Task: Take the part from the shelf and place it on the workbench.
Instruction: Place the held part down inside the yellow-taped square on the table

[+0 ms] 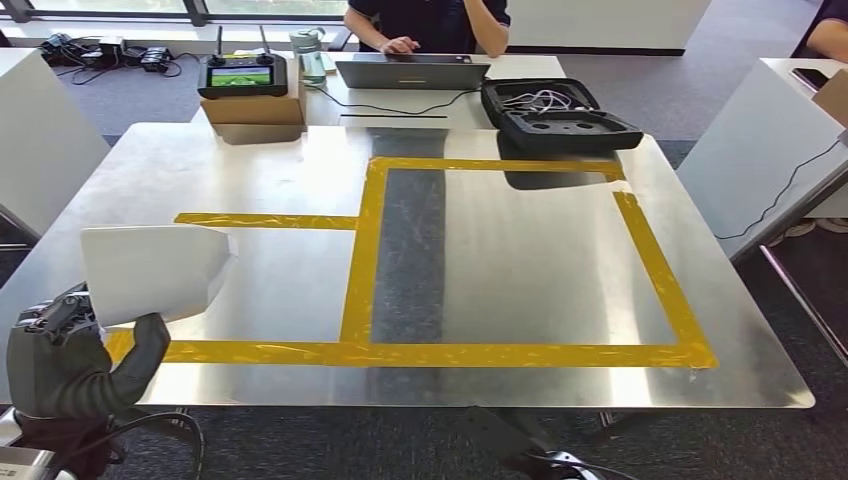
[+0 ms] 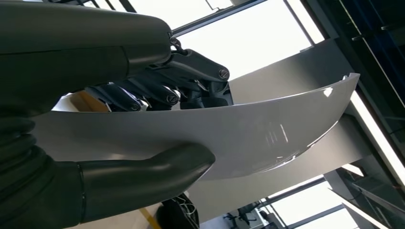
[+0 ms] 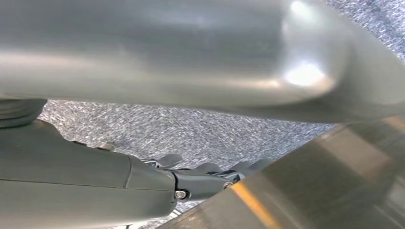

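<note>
Left hand (image 1: 75,360) has a proper grip on the white part (image 1: 150,270), thumb (image 2: 143,179) under it and the dark fingers (image 2: 138,98) over the top, so the curved panel is pinched between them. It's held above the near left corner of the bench (image 1: 520,250), over the yellow tape (image 1: 365,255) lines there, and I can't tell if it's touching the metal. Right hand (image 3: 196,179) hangs by the bench edge over grey carpet (image 3: 157,131), and honestly can't tell whether its fingers are spread or curled. Further back sit a controller (image 1: 241,76) on a box (image 1: 254,108), a laptop (image 1: 411,72) with a person (image 1: 428,24) at it, and an open black case (image 1: 558,115).
</note>
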Controlling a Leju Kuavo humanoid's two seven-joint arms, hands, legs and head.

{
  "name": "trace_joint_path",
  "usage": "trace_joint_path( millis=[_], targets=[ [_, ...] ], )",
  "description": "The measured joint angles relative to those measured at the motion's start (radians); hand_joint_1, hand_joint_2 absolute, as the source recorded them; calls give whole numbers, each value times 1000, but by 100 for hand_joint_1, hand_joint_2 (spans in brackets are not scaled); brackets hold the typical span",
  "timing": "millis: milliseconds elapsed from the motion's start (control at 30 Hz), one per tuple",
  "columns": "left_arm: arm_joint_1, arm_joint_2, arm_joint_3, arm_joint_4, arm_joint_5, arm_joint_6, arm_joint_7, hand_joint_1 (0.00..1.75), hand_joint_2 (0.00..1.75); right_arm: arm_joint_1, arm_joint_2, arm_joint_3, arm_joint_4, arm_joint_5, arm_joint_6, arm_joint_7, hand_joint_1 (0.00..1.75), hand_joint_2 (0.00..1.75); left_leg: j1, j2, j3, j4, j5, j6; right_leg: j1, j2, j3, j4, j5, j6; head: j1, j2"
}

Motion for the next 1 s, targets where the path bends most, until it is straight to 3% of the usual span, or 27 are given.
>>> trace_joint_path(
  millis=[67,200,633,1000],
  targets=[
    [0,0,0,0,0,0,0,175,175,0,0,0,0,0,0,0,0,0,-1,0,-1,0,0,1,-2,0,1,-3,0,16,0,0],
    [0,0,0,0,-3,1,0,175,175,0,0,0,0,0,0,0,0,0,-1,0,-1,0,-1,1,-2,0,0,-3,-1,23,0,0],
    [0,-3,22,8,-1,60,29,175,175,-1,2,0,0,2,-10,2,0,0,0,0,0,-3,0,-1,-1,0,-3,2,-5,22,0,0],
    [-52,3,85,56,-123,118,189,175,175,-1,8,0,2,2,-9,-5,0,0,0,0,1,-3,0,-2,-1,0,-3,2,-4,21,0,0]
  ],
)
